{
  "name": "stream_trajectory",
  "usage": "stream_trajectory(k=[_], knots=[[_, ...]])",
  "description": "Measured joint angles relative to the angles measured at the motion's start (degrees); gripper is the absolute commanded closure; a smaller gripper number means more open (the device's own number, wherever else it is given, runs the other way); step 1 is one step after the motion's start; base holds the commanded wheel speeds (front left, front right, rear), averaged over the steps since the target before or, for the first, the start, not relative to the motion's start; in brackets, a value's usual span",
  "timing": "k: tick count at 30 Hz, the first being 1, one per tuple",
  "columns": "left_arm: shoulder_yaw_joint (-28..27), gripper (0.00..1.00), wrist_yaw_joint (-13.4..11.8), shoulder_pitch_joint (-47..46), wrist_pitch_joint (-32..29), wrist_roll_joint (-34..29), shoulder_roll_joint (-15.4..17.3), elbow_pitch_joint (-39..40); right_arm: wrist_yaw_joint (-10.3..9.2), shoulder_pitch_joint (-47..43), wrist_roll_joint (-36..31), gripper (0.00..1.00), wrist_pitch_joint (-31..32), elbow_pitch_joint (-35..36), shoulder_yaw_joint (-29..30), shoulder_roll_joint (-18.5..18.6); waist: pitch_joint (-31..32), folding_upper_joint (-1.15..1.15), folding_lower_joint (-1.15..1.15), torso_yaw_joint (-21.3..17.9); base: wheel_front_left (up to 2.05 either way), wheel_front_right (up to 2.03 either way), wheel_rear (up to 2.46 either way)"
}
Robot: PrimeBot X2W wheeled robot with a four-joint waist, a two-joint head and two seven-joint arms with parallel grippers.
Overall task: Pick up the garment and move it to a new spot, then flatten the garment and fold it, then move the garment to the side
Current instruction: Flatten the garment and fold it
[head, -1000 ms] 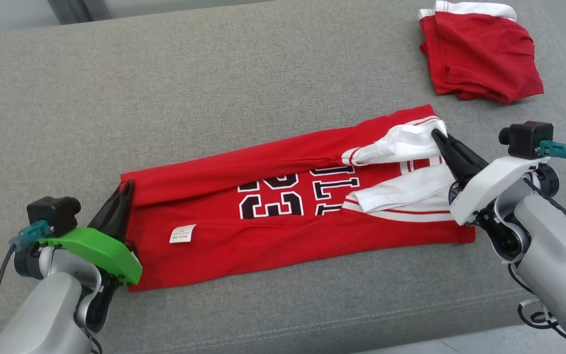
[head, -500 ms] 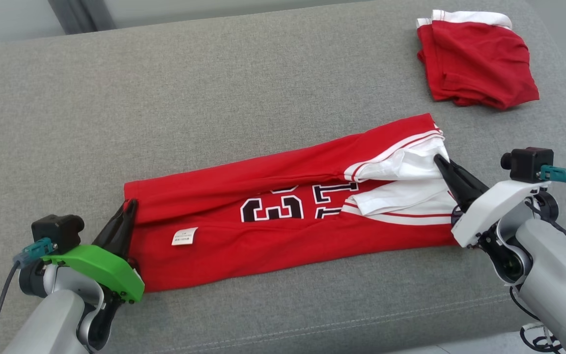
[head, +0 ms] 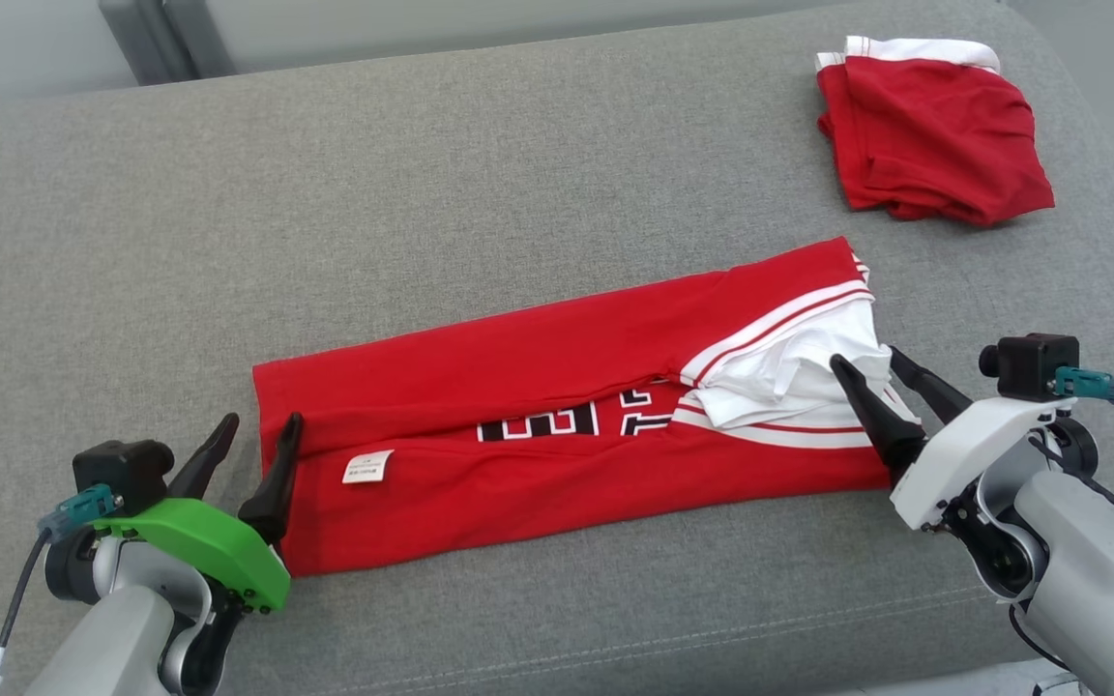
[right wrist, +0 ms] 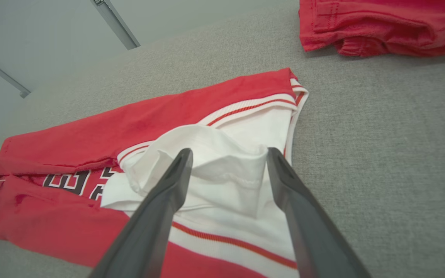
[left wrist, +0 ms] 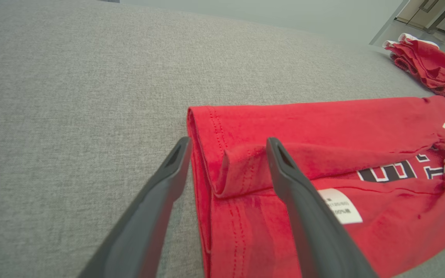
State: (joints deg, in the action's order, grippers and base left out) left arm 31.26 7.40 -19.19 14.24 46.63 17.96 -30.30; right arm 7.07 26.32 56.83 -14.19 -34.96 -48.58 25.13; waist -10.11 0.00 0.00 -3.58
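Left gripper (head: 262,422) and right gripper (head: 866,360), jaws apart, at the folded garment's (head: 518,358) ends. Each should lift straight clear so no finger drags the fold.

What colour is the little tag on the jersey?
White tag, clearest in the left wrist view.

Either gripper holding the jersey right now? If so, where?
Nothing is held. The left gripper is open at the jersey's hem end. The right gripper is open over its white sleeve fabric.
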Motion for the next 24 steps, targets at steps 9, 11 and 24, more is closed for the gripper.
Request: stream_trajectory(k=[9, 11, 24], knots=[[0.3, 0.00, 0.0, 0.5, 0.0, -0.1, -0.9, -0.1, 0.00, -4.1, 0.3, 0.00, -0.2, 3.5, -0.6, 1.2, 1.5, 0.00, 0.00, 0.7, 0.00, 0.00, 0.00], [0.2, 0.00, 0.0, 0.5, 0.0, -0.2, -0.9, 0.0, 0.00, -5.3, 0.2, 0.00, -0.2, 4.7, -1.1, 2.0, 1.8, 0.00, 0.00, 1.0, 0.00, 0.00, 0.00], [-3.5, 0.00, -0.5, 2.4, 0.0, -0.5, -1.8, 2.3, 0.00, -9.5, 0.2, 0.00, -0.2, 6.5, 8.8, 5.1, 3.7, 0.00, 0.00, 3.1, 0.00, 0.00, 0.00]])
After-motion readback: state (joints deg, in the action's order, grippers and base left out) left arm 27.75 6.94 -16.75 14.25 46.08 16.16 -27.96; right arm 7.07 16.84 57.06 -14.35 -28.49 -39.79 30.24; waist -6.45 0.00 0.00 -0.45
